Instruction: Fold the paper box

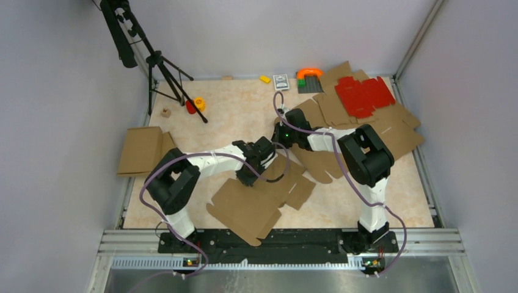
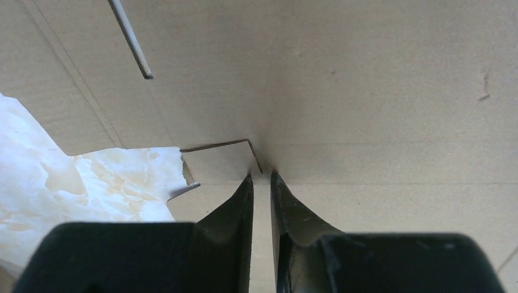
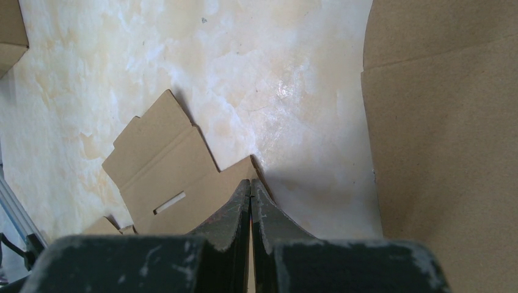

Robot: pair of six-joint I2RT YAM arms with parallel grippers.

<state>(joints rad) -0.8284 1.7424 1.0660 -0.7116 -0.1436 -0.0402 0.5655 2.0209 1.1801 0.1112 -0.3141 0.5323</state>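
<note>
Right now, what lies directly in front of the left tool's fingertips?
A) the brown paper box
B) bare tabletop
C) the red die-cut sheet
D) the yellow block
A: in the left wrist view the left tool points at the paper box, whose brown card fills nearly the whole picture beyond its tips.

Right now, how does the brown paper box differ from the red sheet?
The paper box is brown and larger, lying flat at the near edge; the red sheet is smaller, resting on a cardboard pile at the far right. Both are unfolded die-cut blanks.
</note>
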